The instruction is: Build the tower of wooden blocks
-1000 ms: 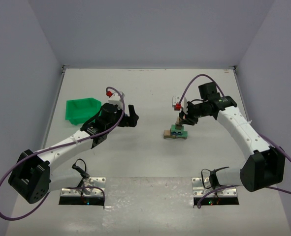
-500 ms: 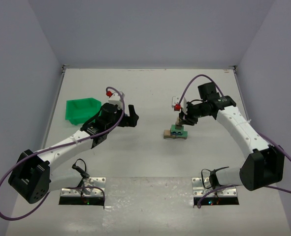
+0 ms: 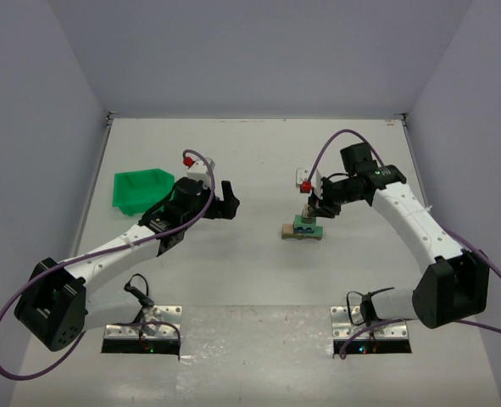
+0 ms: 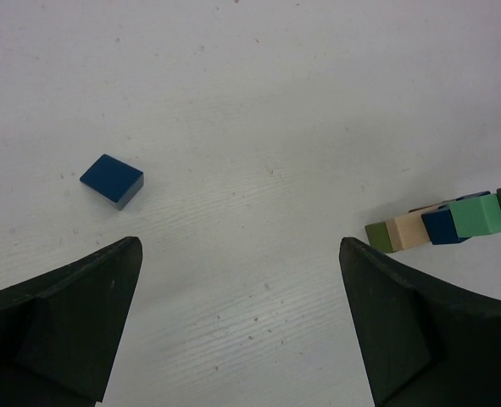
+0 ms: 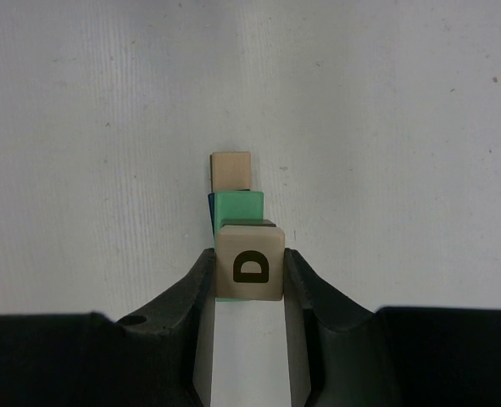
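Note:
The wood block tower (image 3: 303, 227) stands mid-table, a tan bar at its base with blue and green blocks on it. My right gripper (image 3: 312, 209) hangs just above it, shut on a tan cube printed with a D (image 5: 249, 265). In the right wrist view the cube sits over the green block (image 5: 238, 206), and the tan bar (image 5: 231, 171) shows beyond it. Whether the cube touches the stack I cannot tell. My left gripper (image 3: 230, 200) is open and empty (image 4: 238, 246), well to the tower's left. The tower (image 4: 441, 227) shows at the right edge of that view.
A loose dark blue block (image 4: 112, 181) lies on the table ahead and to the left of my left fingers. A green plastic bin (image 3: 141, 188) sits at the left, beside the left arm. White walls enclose the table on three sides.

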Controlling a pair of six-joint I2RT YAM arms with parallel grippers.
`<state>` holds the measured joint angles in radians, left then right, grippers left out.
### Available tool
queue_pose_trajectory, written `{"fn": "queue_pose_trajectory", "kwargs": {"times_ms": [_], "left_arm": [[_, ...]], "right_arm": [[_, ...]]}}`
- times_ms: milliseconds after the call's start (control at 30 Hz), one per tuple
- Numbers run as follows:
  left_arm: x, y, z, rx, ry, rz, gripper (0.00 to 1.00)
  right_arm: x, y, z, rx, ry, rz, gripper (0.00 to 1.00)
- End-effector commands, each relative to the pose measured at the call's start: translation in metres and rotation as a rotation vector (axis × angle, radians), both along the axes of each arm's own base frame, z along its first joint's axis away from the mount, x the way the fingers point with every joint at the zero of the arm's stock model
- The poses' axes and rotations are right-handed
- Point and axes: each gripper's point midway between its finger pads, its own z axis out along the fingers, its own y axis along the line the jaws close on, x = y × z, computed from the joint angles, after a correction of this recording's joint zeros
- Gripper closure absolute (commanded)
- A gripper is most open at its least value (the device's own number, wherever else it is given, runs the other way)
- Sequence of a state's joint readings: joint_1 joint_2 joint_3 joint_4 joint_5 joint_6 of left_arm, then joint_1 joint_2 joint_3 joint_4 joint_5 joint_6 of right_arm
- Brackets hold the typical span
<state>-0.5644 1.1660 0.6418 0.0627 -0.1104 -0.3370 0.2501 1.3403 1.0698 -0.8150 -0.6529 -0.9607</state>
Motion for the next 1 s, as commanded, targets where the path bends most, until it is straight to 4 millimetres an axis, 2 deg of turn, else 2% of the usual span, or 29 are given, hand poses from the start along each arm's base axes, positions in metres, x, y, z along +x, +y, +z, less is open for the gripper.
{"fn": "queue_pose_trajectory", "kwargs": {"times_ms": [0,400,567,633,700,967], "left_arm": [[0.008,-0.0107,0.0209,-0.029,-0.066,-0.027,0.0],[0.0074,-0.0106,0.0188,-0.022,-0.066,-0.035,0.0],[0.0064,-0.0131,0.0196,-0.028,-0.066,-0.048,0.0],[0.006,-0.0137,0.0189,-0.027,-0.065,-0.052,0.0],[0.006,-0.0136,0.0188,-0.026,-0.065,-0.054,0.0],[0.0054,-0.0152,0.0182,-0.025,-0.063,-0.066,0.0]], "right_arm": [[0.0036,0.0028,0.0035,0.02,-0.015,0.019,0.76],[0.0055,0.0011,0.0009,0.008,-0.013,0.015,0.72],[0.0047,0.0001,0.0016,0.004,-0.021,0.014,0.55],[0.0048,-0.0002,0.001,0.001,-0.021,0.014,0.43],[0.0045,-0.0003,0.0007,0.001,-0.019,0.012,0.36],[0.0087,-0.0024,0.001,-0.007,-0.029,-0.012,0.22]]}}
